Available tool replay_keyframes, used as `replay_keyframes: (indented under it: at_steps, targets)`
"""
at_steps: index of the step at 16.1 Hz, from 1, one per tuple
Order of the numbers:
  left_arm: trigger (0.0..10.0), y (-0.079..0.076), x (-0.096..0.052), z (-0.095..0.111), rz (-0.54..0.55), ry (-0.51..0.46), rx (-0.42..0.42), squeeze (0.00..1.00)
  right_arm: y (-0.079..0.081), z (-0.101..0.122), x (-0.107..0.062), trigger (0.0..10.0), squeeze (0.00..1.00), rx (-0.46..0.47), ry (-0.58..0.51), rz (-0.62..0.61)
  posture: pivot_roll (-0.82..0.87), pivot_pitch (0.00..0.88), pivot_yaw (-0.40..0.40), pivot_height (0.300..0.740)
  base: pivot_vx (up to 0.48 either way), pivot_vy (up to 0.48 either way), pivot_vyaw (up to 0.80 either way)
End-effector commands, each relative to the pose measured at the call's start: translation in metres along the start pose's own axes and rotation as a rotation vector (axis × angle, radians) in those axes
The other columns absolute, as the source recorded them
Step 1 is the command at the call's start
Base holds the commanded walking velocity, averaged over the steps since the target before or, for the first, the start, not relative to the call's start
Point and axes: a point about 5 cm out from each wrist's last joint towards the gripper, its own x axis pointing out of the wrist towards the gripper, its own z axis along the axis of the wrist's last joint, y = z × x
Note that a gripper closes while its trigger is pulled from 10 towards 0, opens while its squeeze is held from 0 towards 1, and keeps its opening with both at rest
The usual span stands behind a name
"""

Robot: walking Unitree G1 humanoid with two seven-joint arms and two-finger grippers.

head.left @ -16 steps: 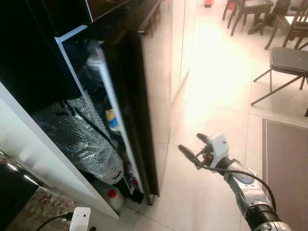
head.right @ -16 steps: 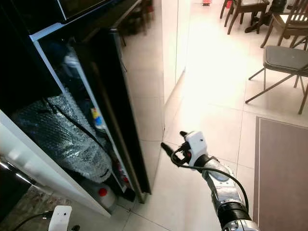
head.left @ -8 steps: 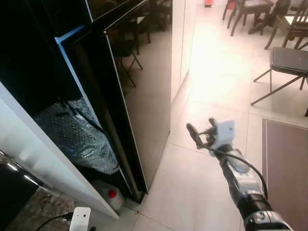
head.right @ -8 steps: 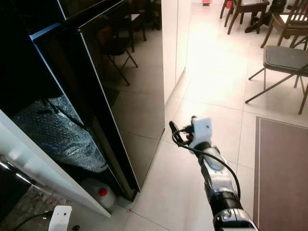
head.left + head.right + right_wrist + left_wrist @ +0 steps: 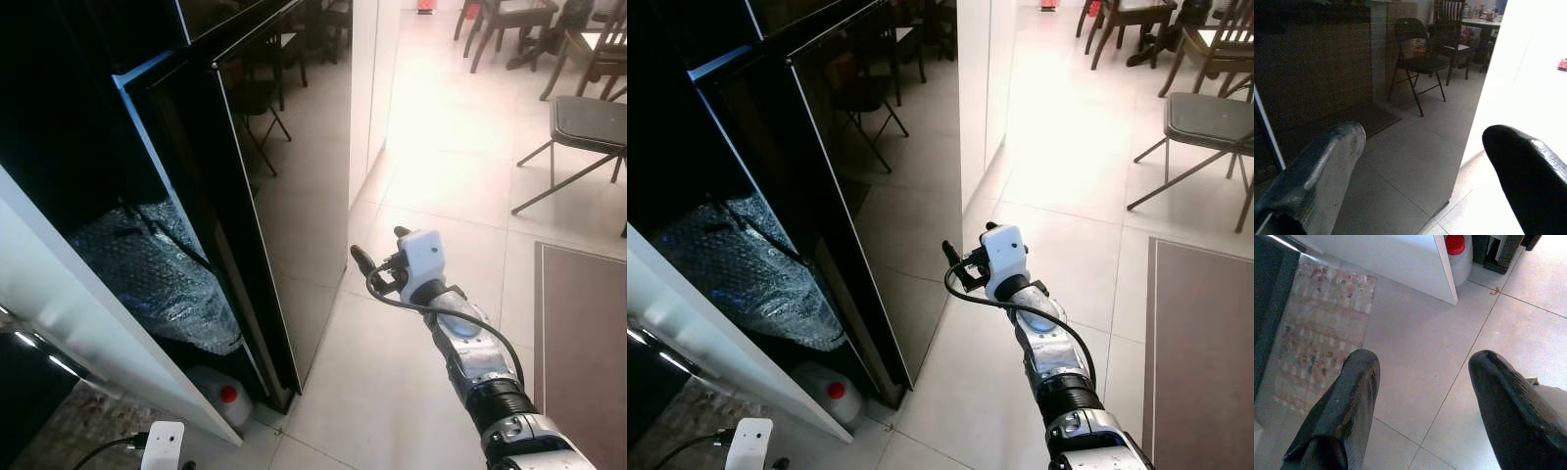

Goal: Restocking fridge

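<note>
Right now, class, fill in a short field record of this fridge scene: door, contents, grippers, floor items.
Fridge door: partly ajar, glossy black, reflecting chairs
Beside the fridge: silver bubble-wrap bag
Floor by fridge: white jug with red cap
Right gripper: raised near the door's face, fingers apart, holding nothing
Left gripper: open, pointing at the tiled floor
Background: folding chair

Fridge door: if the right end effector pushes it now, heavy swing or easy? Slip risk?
The fridge door is tall and glossy, so fingertips may well slide on it. It stands nearly shut, so a short push probably closes it. The right end effector is open, just short of the door. The silver bubble-wrap bag beside the fridge doesn't block closing.
</note>
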Motion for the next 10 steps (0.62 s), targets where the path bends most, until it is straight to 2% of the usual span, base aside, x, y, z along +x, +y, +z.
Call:
replay_keyframes:
  at_steps: [1, 3, 5, 8, 10]
  targets:
    - [10.0, 0.005, -0.001, -0.004, 0.016, 0.011, 0.009, 0.00, 0.002, -0.008, -0.001, 10.0, 0.00, -0.009, 0.045, -0.001, -0.04, 0.000, 0.096, 0.740, 0.000, 0.000, 0.00]
    - [10.0, 0.005, -0.001, -0.004, 0.015, 0.012, 0.008, 0.00, 0.001, -0.010, -0.002, 10.0, 0.00, -0.001, 0.057, -0.008, -0.04, 0.000, 0.096, 0.740, 0.000, 0.000, 0.00]
    - [10.0, 0.005, -0.001, -0.005, 0.013, 0.017, -0.003, 0.00, 0.006, -0.011, -0.001, 10.0, 0.00, 0.045, 0.062, 0.011, -0.04, 0.000, 0.094, 0.740, 0.000, 0.000, 0.00]
    - [10.0, 0.005, -0.001, -0.006, 0.015, 0.024, -0.012, 0.00, 0.011, -0.012, -0.001, 10.0, 0.00, 0.002, 0.061, 0.028, -0.03, 0.000, 0.094, 0.740, 0.000, 0.000, 0.00]
    - [10.0, 0.006, -0.001, -0.007, 0.018, 0.028, -0.016, 0.00, 0.008, -0.011, -0.001, 10.0, 0.00, -0.004, 0.048, 0.009, -0.03, 0.000, 0.093, 0.740, 0.000, 0.000, 0.80]
